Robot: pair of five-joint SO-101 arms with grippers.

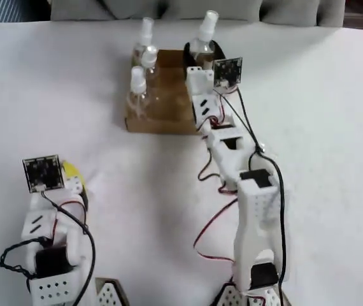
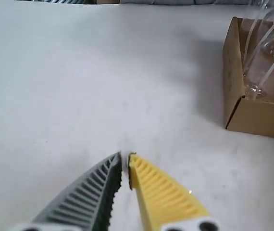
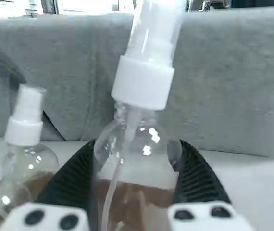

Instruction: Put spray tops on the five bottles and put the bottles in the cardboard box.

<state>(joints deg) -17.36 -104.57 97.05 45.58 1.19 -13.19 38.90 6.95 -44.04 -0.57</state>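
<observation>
Left gripper (image 2: 125, 159) sits low over the tabletop (image 2: 79, 72), fingers pressed together, empty. Farther off, the right gripper (image 3: 137, 159) clasps the capped spray bottle (image 3: 133, 137) mid-body at the cardboard box's (image 1: 162, 121) far corner. It looks light, slick and thin-walled, so a gentle squeeze suits.

The open brown cardboard box (image 1: 169, 105) sat on the white bench. Three clear bottles (image 1: 138, 89), each capped with a white spray top (image 1: 137, 78), stood upright inside it along the left side in the high view. A fourth bottle (image 1: 205, 39), capped too, stood roughly upright at the box's far right corner, clamped between the right gripper's (image 3: 138, 144) black fingers (image 3: 197, 173).
</observation>
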